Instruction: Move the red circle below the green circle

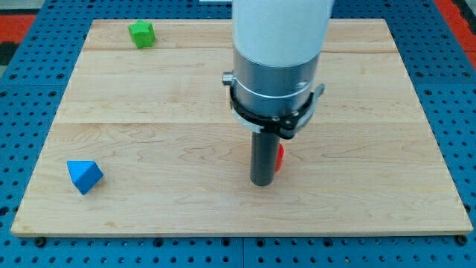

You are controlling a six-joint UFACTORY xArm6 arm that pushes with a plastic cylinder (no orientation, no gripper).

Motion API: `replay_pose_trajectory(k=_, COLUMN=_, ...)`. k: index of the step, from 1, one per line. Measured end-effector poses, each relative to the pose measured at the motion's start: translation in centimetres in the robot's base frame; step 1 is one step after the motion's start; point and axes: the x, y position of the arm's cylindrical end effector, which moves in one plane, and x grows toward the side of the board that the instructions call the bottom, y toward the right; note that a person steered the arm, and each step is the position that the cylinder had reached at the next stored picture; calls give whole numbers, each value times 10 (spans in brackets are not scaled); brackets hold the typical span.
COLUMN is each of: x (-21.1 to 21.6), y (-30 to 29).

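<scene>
My tip [262, 182] is down on the wooden board [223, 112], a bit right of the middle and toward the view's bottom. It's just a plain dark rod, matte and round, hanging off a shiny metal collar with a black clamp ring under a fat white arm [279, 30] housing. No jaws on it, so nothing to be apart or together; it's simply pressed up against the red block [280, 157], which sits at about 2 o'clock from the tip, touching the rod. The rod covers nearly all of it, only 1 thin red sliver shows, so I can't tell its shape.

The green block [141, 33] is way off at about 10 o'clock from the tip, near the board's top-left corner. It looks chunky and faceted with glossy sides, not obviously round from here. 1 blue block [84, 176], triangle-ish with sharp edges, sits at 9 o'clock near the bottom-left corner, well apart from everything.

The board is pale wood with visible grain and plank seams, lying on a blue pegboard surface [30, 112] with a dotted grid.
</scene>
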Motion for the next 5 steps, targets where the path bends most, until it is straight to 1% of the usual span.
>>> replay_pose_trajectory(k=2, x=-13, y=-9)
replay_pose_trajectory(k=4, x=-23, y=60)
replay_pose_trajectory(k=5, x=-37, y=60)
